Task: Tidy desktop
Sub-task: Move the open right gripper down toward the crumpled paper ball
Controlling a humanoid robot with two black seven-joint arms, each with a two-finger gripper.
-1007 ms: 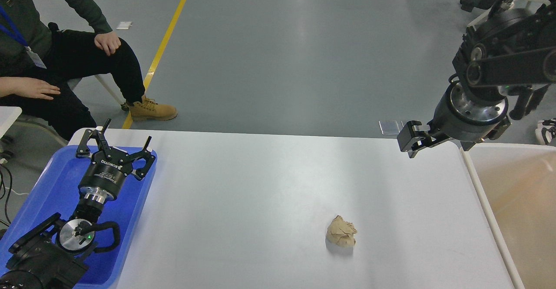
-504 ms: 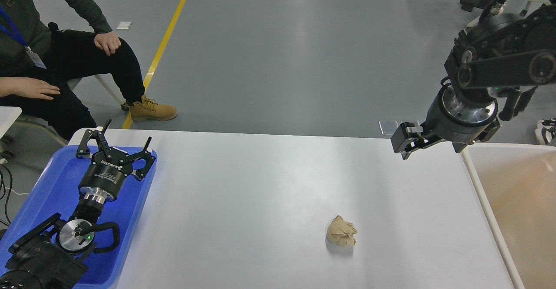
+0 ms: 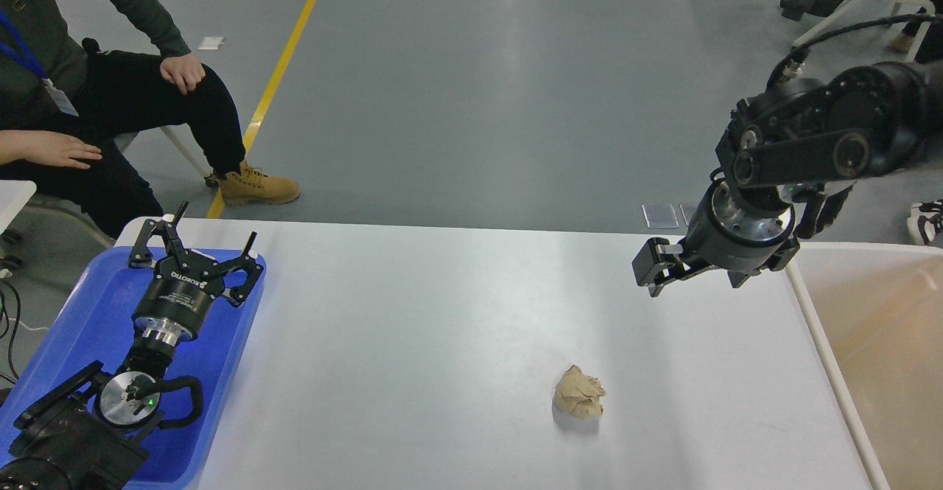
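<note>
The white desktop [image 3: 412, 343] fills the lower half of the head view. A crumpled tan paper ball [image 3: 579, 393] lies on it, right of centre and toward the front. My right gripper [image 3: 651, 269] hangs above the far right part of the desktop, well behind and to the right of the ball; it is dark and seen from the side, with its fingers spread wide open. My left gripper [image 3: 197, 243] is open and empty above the far end of the blue tray [image 3: 81, 313].
A cream-white bin [image 3: 877, 343] with a raised rim stands against the desktop's right edge. The blue tray sits at the left edge under my left arm. A seated person [image 3: 110, 99] is beyond the far left corner.
My right arm has swung left and down, bringing its gripper from near the bin's far corner to over the desktop. The left arm and the paper ball have not moved.
</note>
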